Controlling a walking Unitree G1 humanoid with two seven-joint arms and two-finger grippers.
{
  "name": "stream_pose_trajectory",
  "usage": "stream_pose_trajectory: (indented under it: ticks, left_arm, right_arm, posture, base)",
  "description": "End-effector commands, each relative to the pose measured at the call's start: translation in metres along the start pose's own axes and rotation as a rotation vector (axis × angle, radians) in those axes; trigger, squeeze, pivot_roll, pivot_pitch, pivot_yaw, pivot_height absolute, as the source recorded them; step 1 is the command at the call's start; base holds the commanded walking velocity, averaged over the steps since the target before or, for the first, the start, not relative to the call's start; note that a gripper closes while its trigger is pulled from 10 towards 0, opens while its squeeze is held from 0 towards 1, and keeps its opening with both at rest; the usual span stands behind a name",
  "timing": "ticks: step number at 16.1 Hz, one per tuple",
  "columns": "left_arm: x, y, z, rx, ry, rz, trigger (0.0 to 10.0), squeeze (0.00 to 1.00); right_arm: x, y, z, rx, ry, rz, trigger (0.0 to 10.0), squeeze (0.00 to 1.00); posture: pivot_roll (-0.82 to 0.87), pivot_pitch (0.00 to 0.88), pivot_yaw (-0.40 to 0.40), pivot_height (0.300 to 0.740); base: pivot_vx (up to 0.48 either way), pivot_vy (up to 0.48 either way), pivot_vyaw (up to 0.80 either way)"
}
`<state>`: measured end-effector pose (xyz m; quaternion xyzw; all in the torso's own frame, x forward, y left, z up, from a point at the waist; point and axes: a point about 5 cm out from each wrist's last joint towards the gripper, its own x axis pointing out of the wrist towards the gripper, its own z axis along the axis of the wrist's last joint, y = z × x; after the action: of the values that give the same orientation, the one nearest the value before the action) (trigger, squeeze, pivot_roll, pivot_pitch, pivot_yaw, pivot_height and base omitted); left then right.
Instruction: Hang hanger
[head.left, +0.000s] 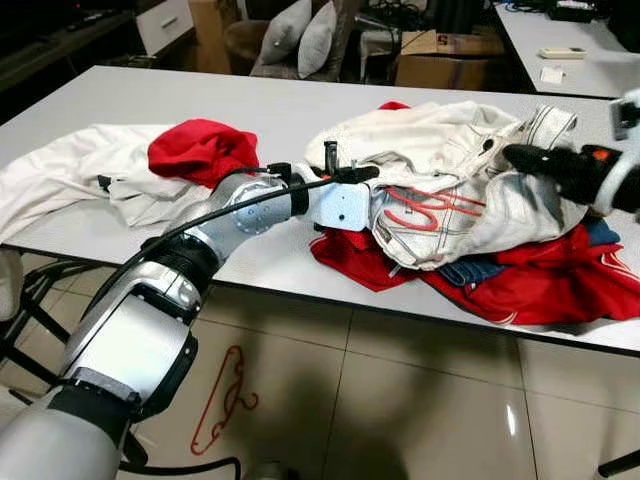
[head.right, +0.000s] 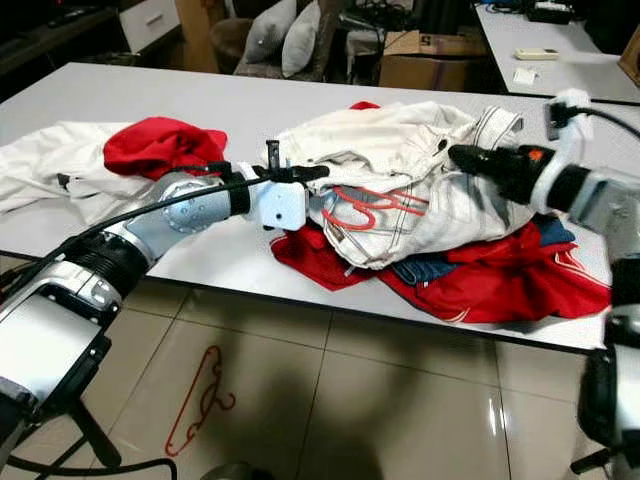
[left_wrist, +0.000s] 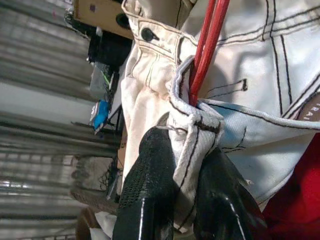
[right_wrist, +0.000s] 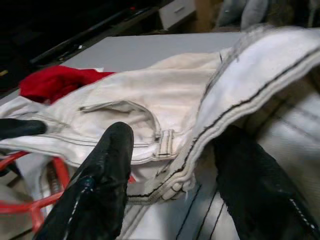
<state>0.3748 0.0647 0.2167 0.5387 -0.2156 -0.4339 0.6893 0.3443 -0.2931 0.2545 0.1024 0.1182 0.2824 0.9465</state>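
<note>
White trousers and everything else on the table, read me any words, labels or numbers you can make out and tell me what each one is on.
"TRA": pale letters on a patch of the white trousers, cut off at the left wrist view's edge; the rest cannot be read.
White markings on the red garment: too small to read.
Blue label on clutter beyond the table: too blurred to read.

Silver segmented arms w/ black joint bands, a black cable running along the left arm (head.left: 150, 300) to a white wrist block, right arm (head.right: 590, 195) w/ white wrist housing, black cable & small red mark; left hand (left_wrist: 182, 195) & right hand (right_wrist: 175, 195) have glossy black textured fingers.
</note>
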Motion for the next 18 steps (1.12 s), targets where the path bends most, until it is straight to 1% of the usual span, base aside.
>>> stream_pose_trajectory:
  ticks: [1, 2, 3, 4, 5, 6, 7, 8, 10, 12, 13, 14, 15, 16, 17, 18]
  left_arm:
    - [-0.005, 0.011, -0.004, -0.017, 0.017, 0.035, 0.0, 0.0]
    - [-0.005, 0.011, -0.004, -0.017, 0.019, 0.034, 0.0, 0.0]
    - [-0.005, 0.01, -0.004, -0.02, 0.022, 0.031, 0.0, 0.0]
    - [-0.004, 0.01, -0.005, -0.025, 0.026, 0.032, 0.0, 0.0]
    - [-0.004, 0.01, -0.005, -0.028, 0.03, 0.03, 0.0, 0.0]
    - [-0.005, 0.01, -0.006, -0.034, 0.037, 0.032, 0.0, 0.0]
    - [-0.005, 0.01, -0.007, -0.036, 0.042, 0.032, 0.0, 0.0]
    - [-0.005, 0.009, -0.008, -0.04, 0.048, 0.03, 0.0, 0.0]
    - [-0.004, 0.008, -0.008, -0.041, 0.048, 0.029, 0.0, 0.0]
    - [-0.003, 0.007, -0.007, -0.044, 0.04, 0.023, 0.0, 0.0]
    - [-0.003, 0.006, -0.006, -0.045, 0.038, 0.023, 0.0, 0.0]
    - [-0.003, 0.005, -0.006, -0.048, 0.034, 0.023, 0.0, 0.0]
    - [-0.004, 0.004, -0.006, -0.053, 0.029, 0.023, 0.0, 0.0]
    - [-0.003, 0.002, -0.005, -0.059, 0.024, 0.021, 0.0, 0.0]
    - [-0.002, -0.001, -0.005, -0.07, 0.019, 0.019, 0.0, 0.0]
    - [-0.003, -0.003, -0.005, -0.078, 0.021, 0.021, 0.0, 0.0]
  right_arm:
    - [-0.01, 0.002, 0.01, -0.017, -0.042, 0.024, 10.0, 1.0]
    - [-0.012, 0.002, 0.011, -0.02, -0.047, 0.029, 10.0, 1.0]
    - [-0.023, -0.002, 0.015, -0.029, -0.067, 0.011, 10.0, 1.0]
    - [-0.031, -0.001, 0.018, -0.043, -0.087, 0.013, 10.0, 1.0]
    - [-0.036, 0.001, 0.02, -0.049, -0.1, 0.029, 10.0, 1.0]
    - [-0.044, 0.004, 0.021, -0.067, -0.112, 0.041, 10.0, 1.0]
    - [-0.048, 0.006, 0.021, -0.071, -0.119, 0.057, 10.0, 1.0]
    - [-0.05, 0.01, 0.019, -0.046, -0.146, 0.078, 10.0, 1.0]
    - [-0.045, 0.014, 0.014, -0.019, -0.152, 0.092, 10.0, 1.0]
    - [-0.019, 0.021, -0.003, 0.01, -0.113, 0.091, 10.0, 1.0]
    - [-0.007, 0.024, -0.006, 0.031, -0.117, 0.083, 10.0, 0.77]
    - [0.006, 0.025, -0.007, 0.066, -0.14, 0.066, 10.0, 0.0]
    - [0.022, 0.026, -0.006, 0.098, -0.175, 0.042, 10.0, 0.0]
    - [0.031, 0.027, -0.003, 0.069, -0.206, 0.022, 10.0, 0.0]
    - [0.041, 0.032, 0.004, 0.005, -0.272, 0.016, 10.0, 0.0]
    - [0.044, 0.042, 0.022, 0.026, -0.376, 0.082, 10.0, 0.0]
  posture:
    - [-0.08, 0.0, 0.056, 0.74]
    - [-0.08, 0.0, 0.056, 0.74]
    - [-0.08, 0.0, 0.06, 0.74]
    - [-0.08, 0.0, 0.06, 0.74]
    - [-0.08, 0.0, 0.06, 0.74]
    - [-0.08, 0.0, 0.063, 0.74]
    - [-0.08, 0.0, 0.063, 0.74]
    - [-0.09, 0.0, 0.07, 0.74]
    - [-0.09, 0.0, 0.072, 0.74]
    - [-0.09, 0.0, 0.07, 0.74]
    - [-0.09, 0.0, 0.068, 0.74]
    - [-0.09, 0.0, 0.066, 0.74]
    - [-0.09, 0.0, 0.062, 0.74]
    - [-0.09, 0.0, 0.055, 0.74]
    - [-0.07, 0.0, 0.043, 0.74]
    - [-0.07, 0.0, 0.035, 0.74]
  base:
    - [0.0, 0.0, 0.0]
    - [0.0, 0.0, 0.0]
    - [0.0, 0.0, 0.0]
    - [0.0, 0.0, 0.0]
    - [0.0, 0.0, 0.0]
    - [0.0, 0.0, 0.0]
    - [0.0, 0.0, 0.0]
    - [0.0, 0.0, 0.0]
    - [0.0, 0.0, 0.0]
    - [0.0, 0.0, 0.0]
    - [0.0, 0.0, 0.0]
    - [0.0, 0.0, 0.0]
    - [0.0, 0.0, 0.0]
    - [0.0, 0.0, 0.0]
    - [0.0, 0.0, 0.0]
    - [0.0, 0.0, 0.0]
